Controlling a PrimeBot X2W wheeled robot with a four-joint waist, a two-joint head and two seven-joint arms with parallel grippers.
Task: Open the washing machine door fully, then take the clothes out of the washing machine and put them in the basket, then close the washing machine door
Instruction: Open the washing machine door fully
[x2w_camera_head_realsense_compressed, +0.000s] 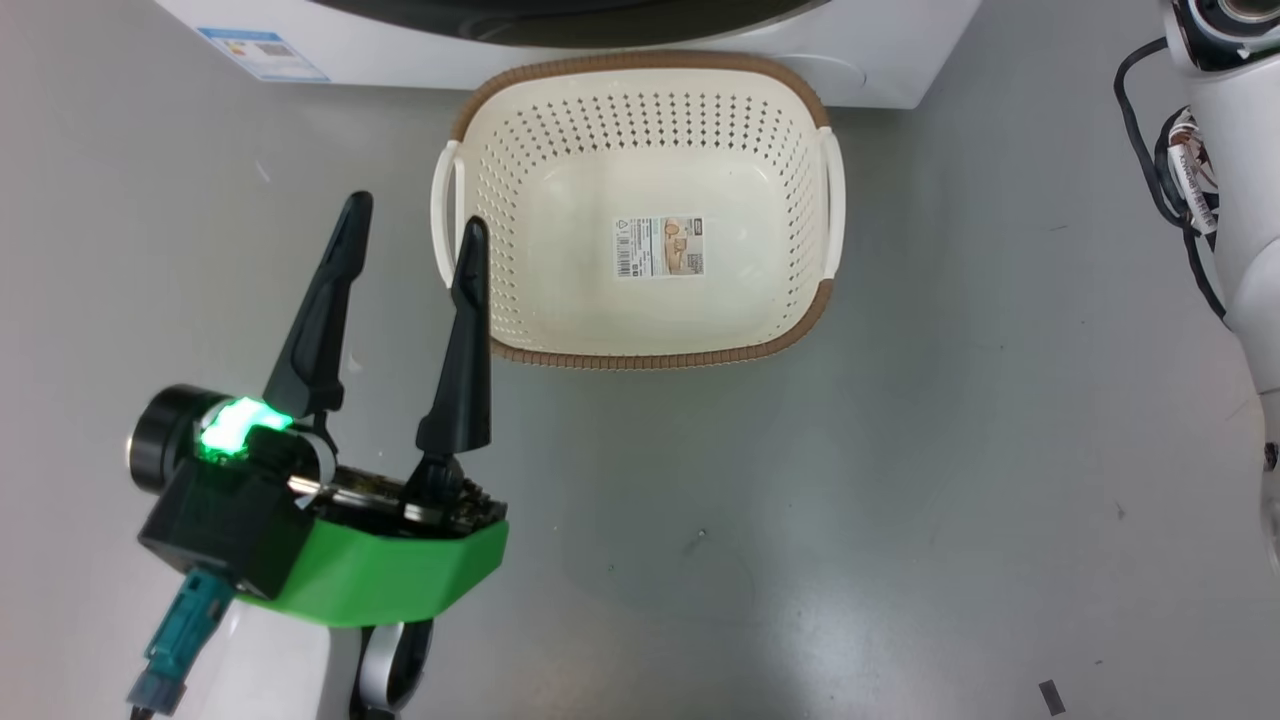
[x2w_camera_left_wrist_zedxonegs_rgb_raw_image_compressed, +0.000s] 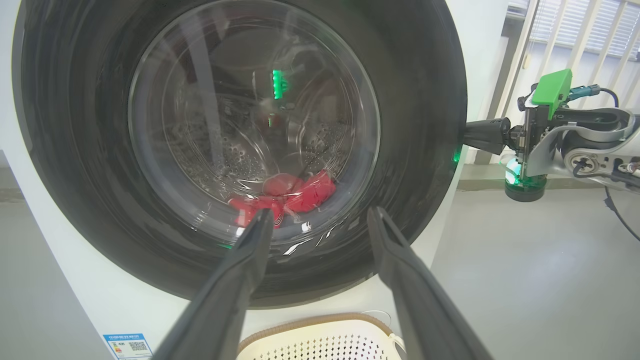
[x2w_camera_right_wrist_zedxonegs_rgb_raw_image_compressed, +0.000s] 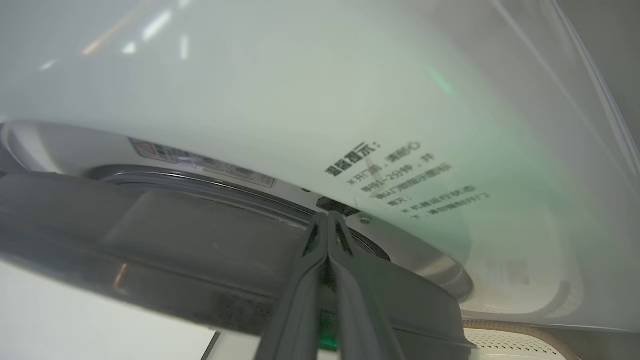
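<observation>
- Nearest me, the left gripper (x2w_camera_head_realsense_compressed: 416, 212) is held high above the floor (x2w_camera_head_realsense_compressed: 800, 520). Its two dark fingers are spread wide with nothing between them.
- The basket sits empty on the floor, its far rim right up at the foot of the washing machine (x2w_camera_head_realsense_compressed: 900, 50), directly below the door.
- Here's the action: the right gripper (x2w_camera_right_wrist_zedxonegs_rgb_raw_image_compressed: 327, 217) has its fingers pressed flat together, holding nothing. Its tips are poked in at the rim of the washing machine door (x2w_camera_left_wrist_zedxonegs_rgb_raw_image_compressed: 415, 125) on the robot's right side, at the seam between door and white front.
- The door is already ajar, so the latch has let go.
- To do this well, I'd say those closed tips must sit deep behind the rim. It's glossy, and a shallow hook could slip off.
- The pull should curve outward around the hinge rather than run straight back, and carry on until the door stands fully open.
- The left arm faces the door head-on, so it probably has to keep clear of the sweep.
- Deepest in, the clothes (x2w_camera_left_wrist_zedxonegs_rgb_raw_image_compressed: 310, 192) lie in a red heap at the bottom of the drum, behind the glass.
</observation>
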